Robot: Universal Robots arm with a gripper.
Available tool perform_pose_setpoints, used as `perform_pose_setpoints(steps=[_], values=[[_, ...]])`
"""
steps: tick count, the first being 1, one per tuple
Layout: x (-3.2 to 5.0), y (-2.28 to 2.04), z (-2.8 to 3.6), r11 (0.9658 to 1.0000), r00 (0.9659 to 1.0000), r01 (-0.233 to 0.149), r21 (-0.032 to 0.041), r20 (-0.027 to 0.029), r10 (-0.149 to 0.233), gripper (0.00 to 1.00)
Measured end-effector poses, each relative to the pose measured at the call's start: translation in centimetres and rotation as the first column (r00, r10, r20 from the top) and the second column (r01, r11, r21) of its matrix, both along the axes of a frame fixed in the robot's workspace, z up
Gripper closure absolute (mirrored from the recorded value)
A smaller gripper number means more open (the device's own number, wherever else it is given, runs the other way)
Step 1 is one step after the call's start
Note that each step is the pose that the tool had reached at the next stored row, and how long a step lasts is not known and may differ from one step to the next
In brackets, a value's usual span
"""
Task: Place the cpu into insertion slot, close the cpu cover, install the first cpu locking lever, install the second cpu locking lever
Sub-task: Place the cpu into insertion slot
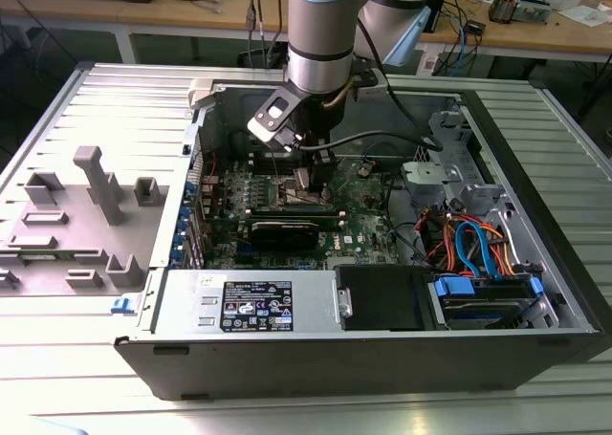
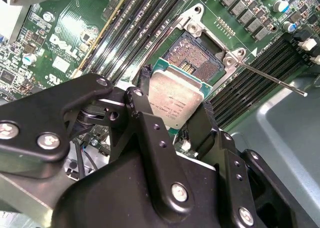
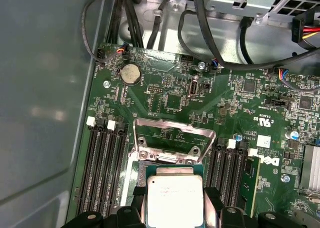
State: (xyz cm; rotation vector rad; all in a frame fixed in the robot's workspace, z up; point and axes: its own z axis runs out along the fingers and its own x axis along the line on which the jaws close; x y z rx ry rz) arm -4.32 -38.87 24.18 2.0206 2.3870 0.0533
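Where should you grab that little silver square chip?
By two opposite edges, from straight above. The cpu is flat and square, metal top up, so only its sides offer a hold; the tool pinches it that way now.

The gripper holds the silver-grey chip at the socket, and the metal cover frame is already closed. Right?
No. The gripper holds the flat square silver-grey chip at the dark square socket, but the thin metal cover frame is open; the first wrist view shows it.
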Motion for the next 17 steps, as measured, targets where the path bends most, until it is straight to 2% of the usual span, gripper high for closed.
perform_pose_setpoints(steps=[3, 8, 11, 14, 17], values=[[0.0, 0.0, 0.08, 1.0, 1.0, 0.0, 0.0001, 0.0, 0.0, 0.45], [0.0, 0.0, 0.96, 1.0, 1.0, 0.0, -0.0003, 0.0, 0.0, 0.45], [0.0, 0.0, 1.02, 1.0, 1.0, 0.001, -0.0001, 0.0001, -0.001, 0.45], [0.0, -0.01, 1.02, 0.9993, 0.9993, 0.037, -0.0007, -0.0002, -0.037, 0.45], [0.0, 0.0, 1.01, 0.9991, 0.9991, 0.042, -0.0004, 0.0, -0.042, 0.45]])
